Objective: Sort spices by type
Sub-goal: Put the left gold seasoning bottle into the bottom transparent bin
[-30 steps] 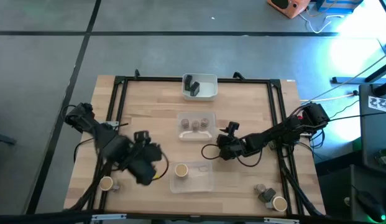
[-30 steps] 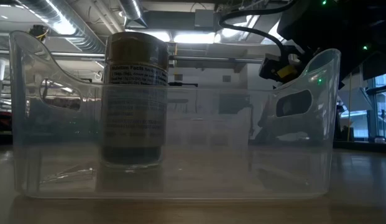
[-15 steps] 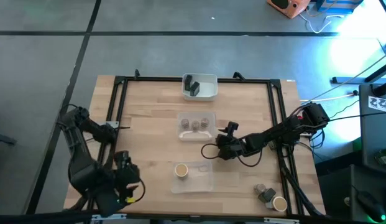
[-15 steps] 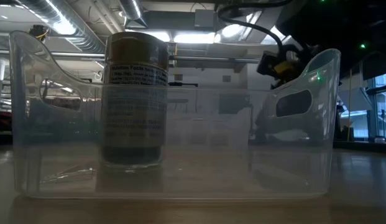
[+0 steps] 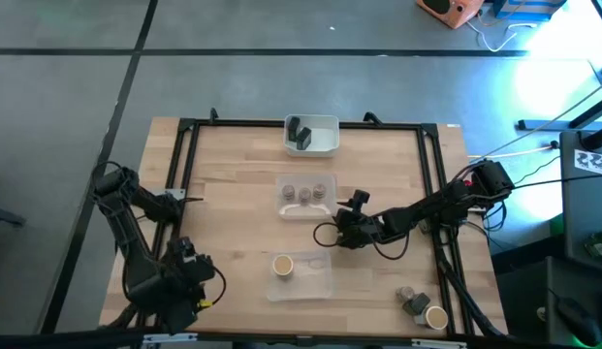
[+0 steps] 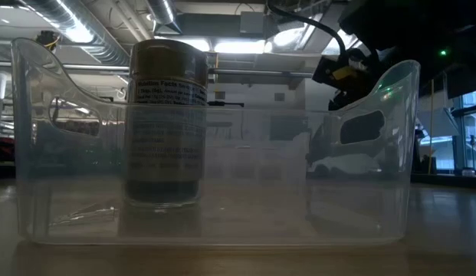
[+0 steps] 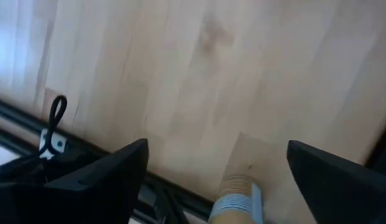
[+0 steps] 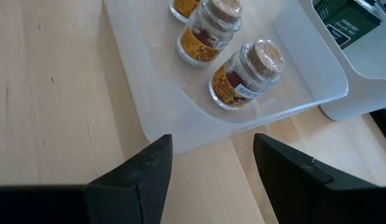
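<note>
My left gripper hovers open over the table's near left corner, pointing down. In its wrist view a tan jar with a pale label stands on the wood below, between the two fingers and apart from both. My right gripper stays open and empty at mid-table, just short of the clear tray. That tray holds three cork-topped jars. One tan-topped jar stands upright in the near clear tray. Dark blocky containers sit in the white tray.
Three more spice containers stand at the near right corner. A black frame rail runs round the tabletop, and its near bar lies close to my left gripper. Bare wood lies between the trays and the left rail.
My left gripper has swung from beside the near clear tray toward the table's near left corner, sinking and turning about as it went. It now covers the jars there in the high view. My right hand has tipped a little without leaving its place.
</note>
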Controlling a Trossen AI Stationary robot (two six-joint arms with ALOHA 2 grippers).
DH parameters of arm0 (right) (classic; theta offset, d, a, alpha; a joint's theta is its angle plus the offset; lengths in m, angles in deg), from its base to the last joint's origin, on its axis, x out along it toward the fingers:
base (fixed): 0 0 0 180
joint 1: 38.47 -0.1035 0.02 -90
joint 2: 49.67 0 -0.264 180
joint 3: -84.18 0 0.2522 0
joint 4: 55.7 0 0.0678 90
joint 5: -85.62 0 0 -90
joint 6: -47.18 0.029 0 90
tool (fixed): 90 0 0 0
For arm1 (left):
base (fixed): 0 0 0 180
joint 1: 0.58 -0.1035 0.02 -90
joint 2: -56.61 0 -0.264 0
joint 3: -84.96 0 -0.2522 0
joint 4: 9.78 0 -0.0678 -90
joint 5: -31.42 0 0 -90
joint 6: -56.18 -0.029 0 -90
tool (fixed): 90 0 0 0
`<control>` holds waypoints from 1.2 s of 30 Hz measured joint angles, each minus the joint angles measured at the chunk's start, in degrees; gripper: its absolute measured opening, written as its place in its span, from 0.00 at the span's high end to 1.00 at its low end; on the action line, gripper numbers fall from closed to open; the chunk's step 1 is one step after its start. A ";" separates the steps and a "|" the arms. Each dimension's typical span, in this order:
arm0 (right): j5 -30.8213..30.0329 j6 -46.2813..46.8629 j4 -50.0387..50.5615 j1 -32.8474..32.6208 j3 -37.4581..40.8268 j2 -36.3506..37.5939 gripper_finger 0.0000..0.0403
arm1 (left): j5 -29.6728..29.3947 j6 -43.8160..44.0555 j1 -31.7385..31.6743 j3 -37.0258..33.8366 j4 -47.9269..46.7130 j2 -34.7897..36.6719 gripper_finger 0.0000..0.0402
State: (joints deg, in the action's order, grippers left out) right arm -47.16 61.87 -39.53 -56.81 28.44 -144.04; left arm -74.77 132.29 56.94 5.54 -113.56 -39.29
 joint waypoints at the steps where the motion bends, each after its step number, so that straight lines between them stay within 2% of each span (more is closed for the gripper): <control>1: 0.00 0.00 0.00 0.00 0.00 0.00 0.44 | 0.70 -0.02 -0.26 -0.71 0.02 0.00 0.06; 3: 0.00 -0.02 0.00 0.00 0.00 0.00 0.44 | 2.98 -0.48 -0.77 -2.02 -0.05 0.00 0.02; 6: 0.00 -0.02 0.01 0.00 0.00 0.00 0.44 | 7.62 -0.61 -1.53 -3.25 -0.04 -0.02 0.03; 9: 0.00 -0.02 0.04 0.00 0.00 0.00 0.44 | 9.57 0.32 -1.45 -3.32 1.67 -0.04 0.03; 21: -0.02 -0.22 -0.96 0.00 0.00 0.00 0.44 | 8.55 5.86 1.17 -3.34 6.16 -0.04 0.03; 27: 0.39 -1.20 -2.57 0.00 0.00 0.00 0.44 | 10.53 2.91 1.86 -3.34 5.20 -0.04 0.03; 33: 0.39 -1.20 -2.56 0.00 0.00 0.00 0.44 | 9.37 3.23 4.47 -3.34 5.66 -0.09 0.03; 36: 0.39 -1.45 -2.56 0.00 0.00 0.00 0.44 | 10.79 3.38 5.44 -3.34 4.80 -0.21 0.03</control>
State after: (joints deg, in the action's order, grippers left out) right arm -46.77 60.43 -42.09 -56.81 28.44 -144.04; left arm -63.97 135.68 62.38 2.20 -108.76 -39.51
